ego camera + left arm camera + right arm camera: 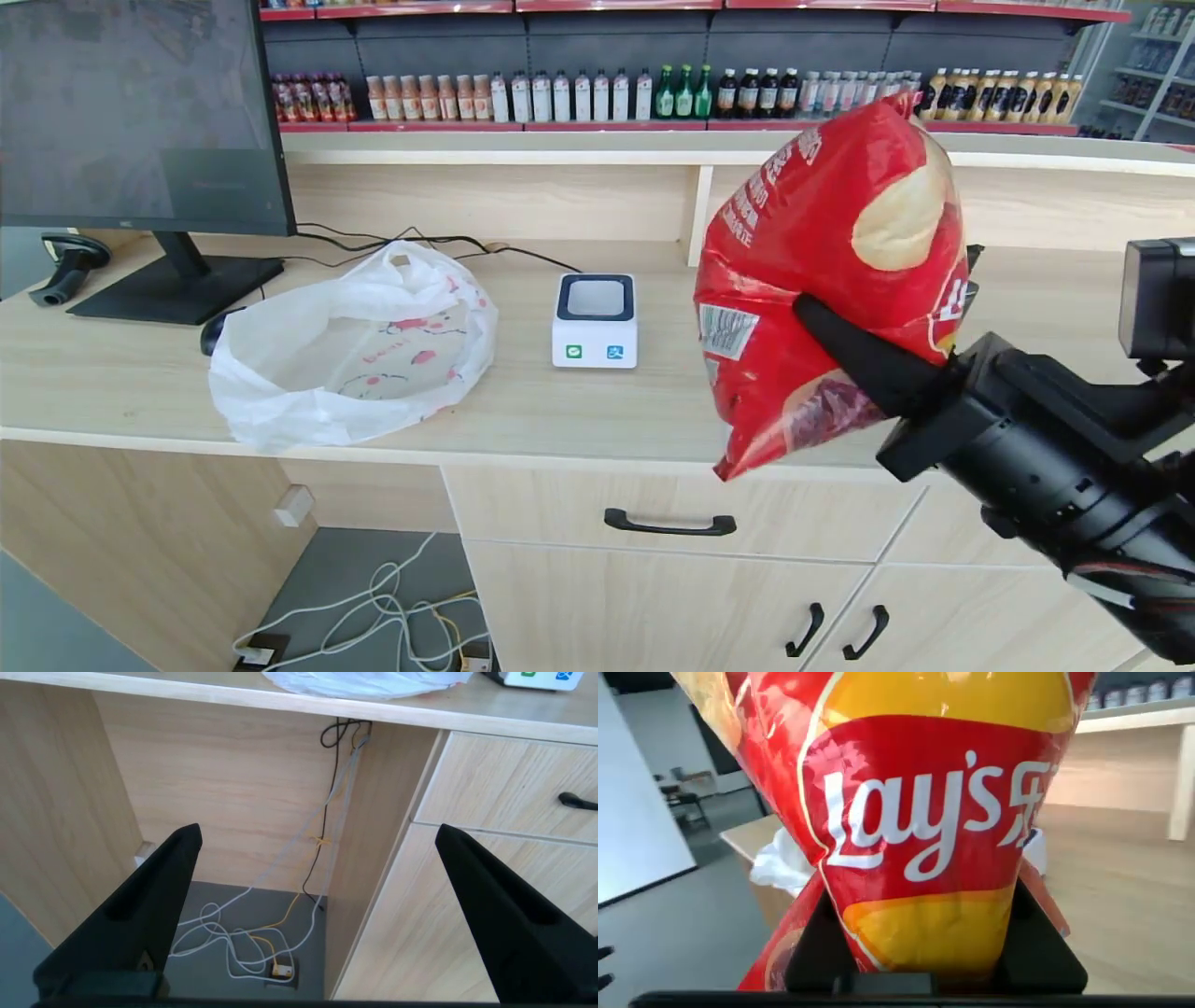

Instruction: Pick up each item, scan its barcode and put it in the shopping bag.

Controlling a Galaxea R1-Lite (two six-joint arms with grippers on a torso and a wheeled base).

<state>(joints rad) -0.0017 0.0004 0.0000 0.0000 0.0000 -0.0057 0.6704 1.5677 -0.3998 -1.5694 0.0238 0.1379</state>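
Head view: red crisp bag (840,280) at right of centre, held up off the light-wood counter (560,401), pinched at mid-height by the right gripper (887,308), one black finger (840,345) pressed across its front. Barcode (726,331) on the bag's lower left face, turned toward the frame's left. White desktop scanner (595,320) at centre, window up, well apart from the crisp bag. White shopping bag (271,392) at left of centre, lying open on the counter, its inside showing printed plastic alone. Monitor (140,112) at upper left, handheld scanner (61,266) at far left edge. Left wrist view: left gripper (318,915) spread wide, holding nothing, parked below counter level before the cabinet recess with loose cables (243,943) on the floor. Right wrist view: crisp bag (924,831) clamped between the right gripper's (920,943) black jaws, front face to the camera. Progress, judged: pick-up done for this item; scan apparently not yet made, barcode off to the scanner's side rather than over it; bagging still to come.
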